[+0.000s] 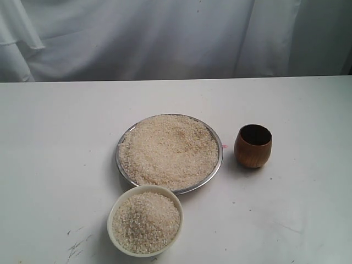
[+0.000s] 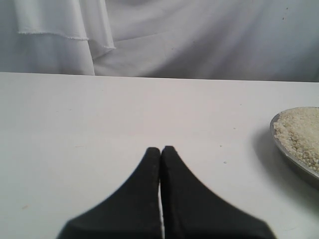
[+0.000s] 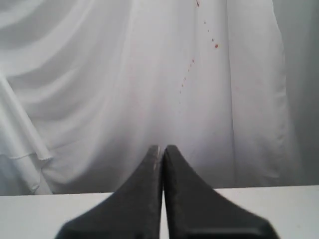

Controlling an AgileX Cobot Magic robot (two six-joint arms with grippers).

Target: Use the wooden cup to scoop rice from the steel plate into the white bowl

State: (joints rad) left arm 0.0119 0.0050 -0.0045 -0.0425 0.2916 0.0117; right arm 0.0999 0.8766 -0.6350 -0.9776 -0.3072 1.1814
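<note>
- My left pincer (image 2: 160, 148) is closed tip to tip, gripping nothing.
- My right pincer (image 3: 161, 147) is closed and empty too, facing the curtain (image 3: 124, 74).
- The plate (image 2: 291, 159) of rice (image 2: 301, 129) lies ahead of my left pincer, off to one side.
- The wooden cup (image 1: 253, 146) stands upright near the plate, and the bowl (image 1: 144, 188), also holding rice, sits just beside it.

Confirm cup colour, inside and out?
The cup is reddish-brown wood grain outside and dark inside. It shows best in the exterior view.
</note>
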